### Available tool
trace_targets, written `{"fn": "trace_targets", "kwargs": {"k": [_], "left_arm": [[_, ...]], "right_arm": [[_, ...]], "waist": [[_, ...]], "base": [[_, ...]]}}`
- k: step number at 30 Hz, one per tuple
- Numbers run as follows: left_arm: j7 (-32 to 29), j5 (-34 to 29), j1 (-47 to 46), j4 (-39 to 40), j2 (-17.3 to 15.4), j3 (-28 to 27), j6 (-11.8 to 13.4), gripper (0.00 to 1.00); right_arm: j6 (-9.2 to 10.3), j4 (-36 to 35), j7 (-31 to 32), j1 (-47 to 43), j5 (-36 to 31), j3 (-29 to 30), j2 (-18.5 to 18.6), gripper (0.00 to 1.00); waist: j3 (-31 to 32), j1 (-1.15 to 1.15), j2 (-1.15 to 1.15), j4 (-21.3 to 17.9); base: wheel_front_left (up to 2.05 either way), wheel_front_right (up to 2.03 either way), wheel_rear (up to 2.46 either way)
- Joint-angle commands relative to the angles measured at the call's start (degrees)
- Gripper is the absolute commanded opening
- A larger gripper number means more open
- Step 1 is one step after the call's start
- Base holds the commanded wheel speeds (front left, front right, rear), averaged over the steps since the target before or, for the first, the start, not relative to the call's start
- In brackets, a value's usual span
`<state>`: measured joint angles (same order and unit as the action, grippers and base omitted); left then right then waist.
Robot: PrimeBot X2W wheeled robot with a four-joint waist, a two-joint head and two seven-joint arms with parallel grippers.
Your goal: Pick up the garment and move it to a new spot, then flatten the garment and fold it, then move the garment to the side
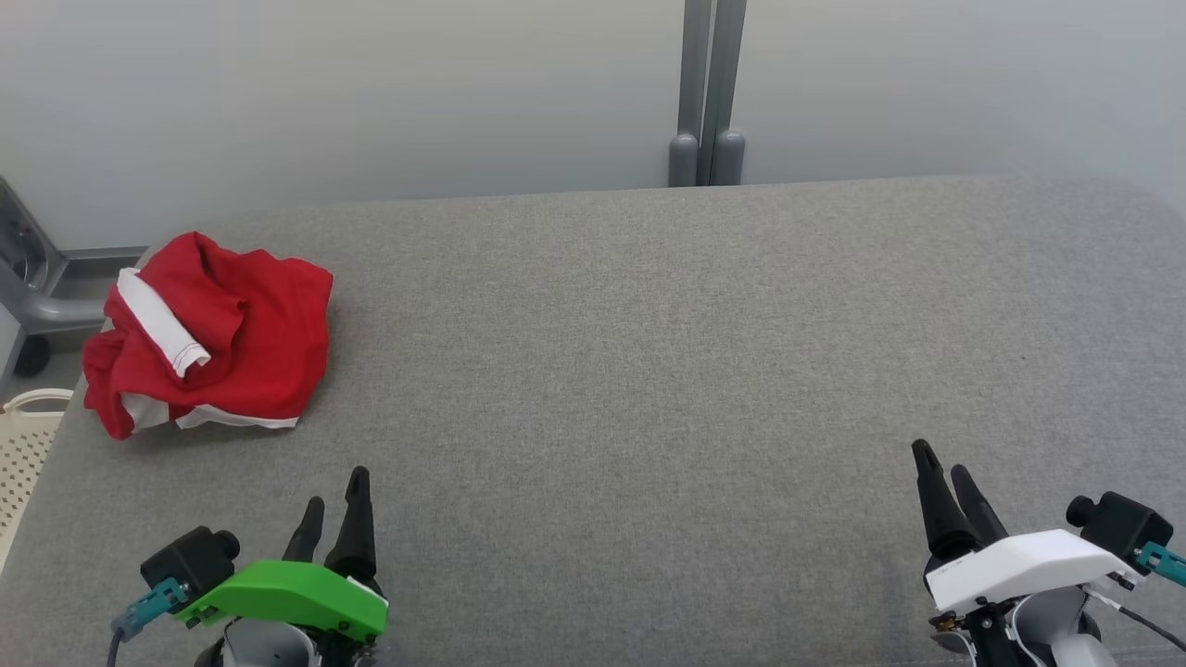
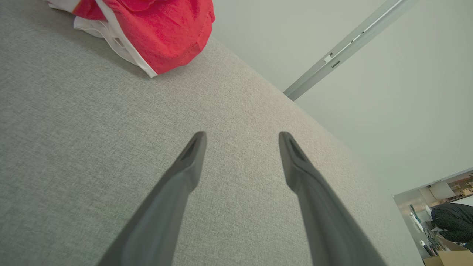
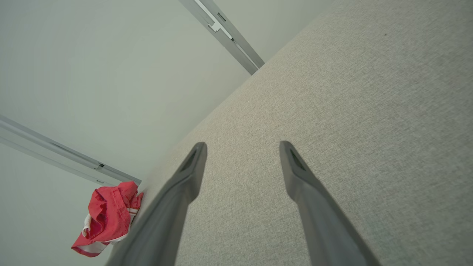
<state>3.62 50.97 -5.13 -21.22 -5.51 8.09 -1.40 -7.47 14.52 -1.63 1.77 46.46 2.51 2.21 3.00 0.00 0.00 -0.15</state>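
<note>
Both jaws wide and empty; the garment (image 1: 208, 338) lies crumpled at the far-left corner of the tabletop (image 1: 649, 371). You've got pickup, flattening and folding all ahead.

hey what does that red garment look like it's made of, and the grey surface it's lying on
The red garment looks like a thin, matte sports-type fabric with white trim: it crumples into soft folds and shows stitched hems. The grey surface seems covered in a matte, heathered woven textile: the wrist views show a fine speckled weave. What lies under that cover cannot be told.
</note>
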Motion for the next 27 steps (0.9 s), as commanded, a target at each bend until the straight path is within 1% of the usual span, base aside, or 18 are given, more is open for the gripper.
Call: {"fn": "trace_targets", "kwargs": {"k": [1, 12, 20, 24, 27], "left_arm": [[0.6, -2.1, -0.2, 1.0, -0.8, 0.5, 0.4, 1.0], [2.8, -9.8, 0.5, 1.7, -1.6, 1.9, 2.5, 1.0], [4.2, -14.2, 0.6, 1.3, -2.0, 2.8, 3.3, 1.0], [5.0, -17.0, 0.6, 0.7, -2.4, 3.9, 3.5, 1.0], [5.5, -18.6, 0.4, 0.5, -2.7, 4.4, 3.6, 1.0]], "right_arm": [[-0.02, -0.9, 0.1, 0.4, -2.0, 0.1, 0.4, 1.0], [-0.02, -2.1, 2.1, 0.3, -11.4, -0.4, 0.5, 1.0], [-0.02, -3.2, 2.6, 0.1, -17.5, -0.6, 0.5, 1.0], [-0.03, -3.7, 3.2, 0.0, -22.2, -0.8, 0.6, 1.0], [-0.03, -4.2, 3.5, -0.2, -24.5, -1.0, 0.6, 1.0]], "waist": [[0.1, 0.0, 0.0, 0.0], [0.7, 0.0, 0.0, 0.0], [1.0, 0.0, 0.0, 0.3], [1.3, 0.0, 0.0, 0.5], [1.5, 0.0, 0.0, 0.5]], "base": [[0.0, 0.0, 0.0], [0.0, 0.0, 0.0], [0.0, 0.0, 0.0], [0.0, 0.0, 0.0], [0.0, 0.0, 0.0]]}}
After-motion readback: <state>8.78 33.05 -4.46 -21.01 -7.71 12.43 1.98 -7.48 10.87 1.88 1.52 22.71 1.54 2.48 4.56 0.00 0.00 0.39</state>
